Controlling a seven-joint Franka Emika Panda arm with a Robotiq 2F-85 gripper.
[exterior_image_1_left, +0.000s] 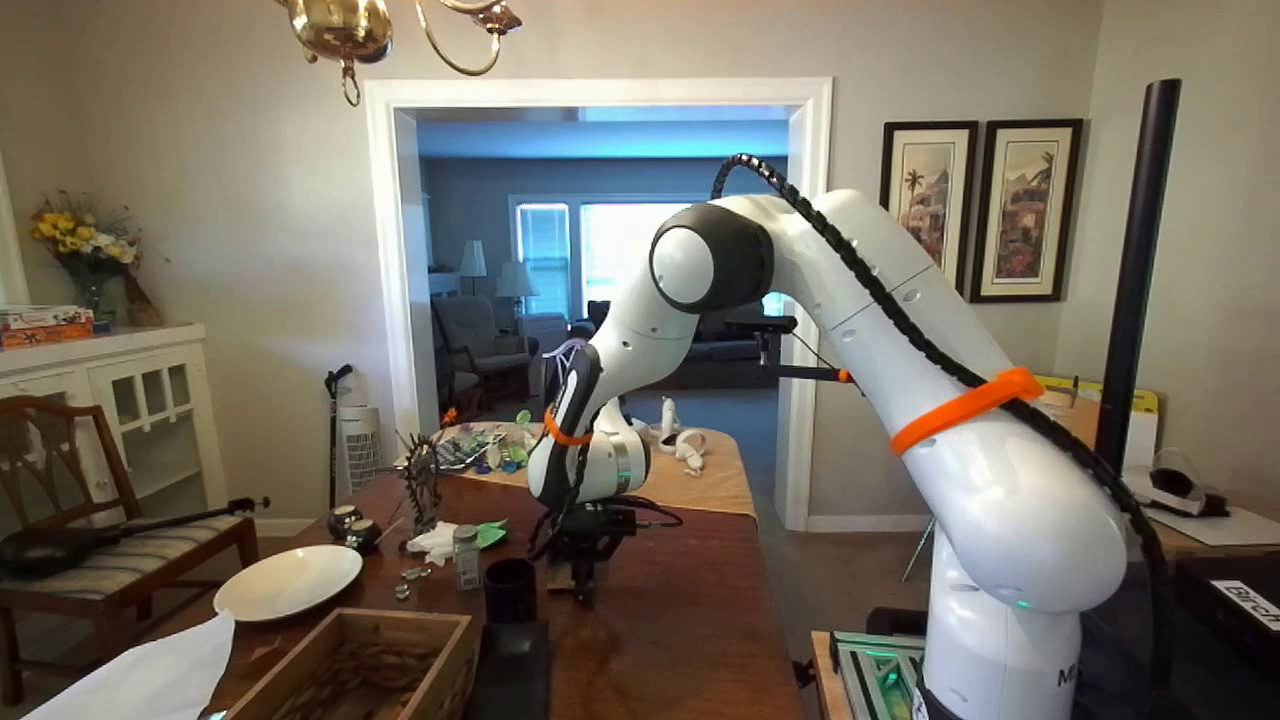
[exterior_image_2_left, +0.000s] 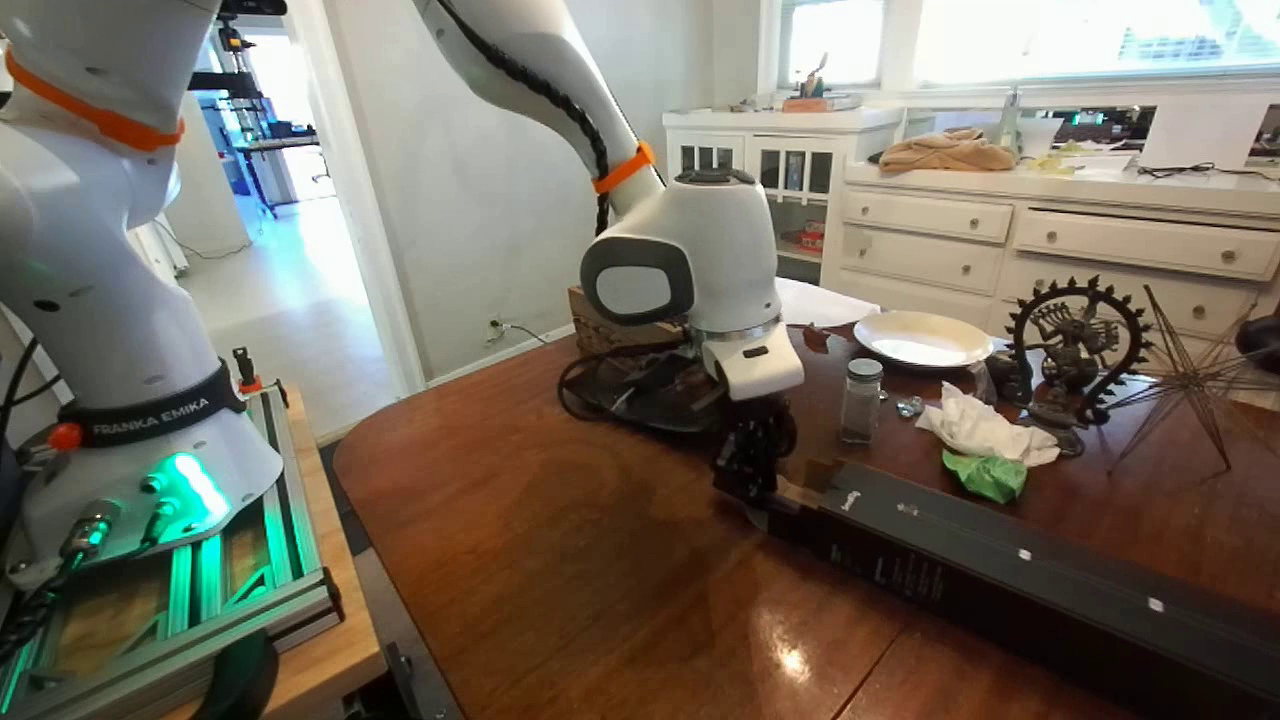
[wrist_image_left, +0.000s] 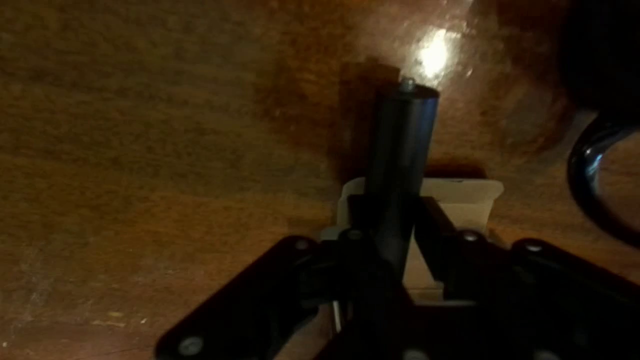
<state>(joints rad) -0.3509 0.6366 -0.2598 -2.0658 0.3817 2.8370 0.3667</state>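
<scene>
Black rod (wrist_image_left: 404, 135), held in the gripper (wrist_image_left: 392, 215), its jaws closed narrowly around it. In the wrist view the rod points to 12 o'clock, with a metal stud (wrist_image_left: 407, 84) at its tip, and passes over the pale flap (wrist_image_left: 465, 191) at the mouth of a long black box (exterior_image_2_left: 1010, 570); whether any of it lies inside is hidden. In an exterior view the box runs from the gripper toward 4 o'clock along the wooden table (exterior_image_2_left: 560, 520). The step in hand seems to be handling the rod at the box's mouth; the next move would call for a steady grip and travel in line with the box, clear of the flap. At 2 o'clock in the wrist view sits a black mug (wrist_image_left: 607, 55), apart from the rod. In an exterior view a glass jar (exterior_image_2_left: 860, 408) stands at 2 o'clock, and open room spreads from 7 to 9 o'clock, toward the table's edge (exterior_image_2_left: 412, 600).
</scene>
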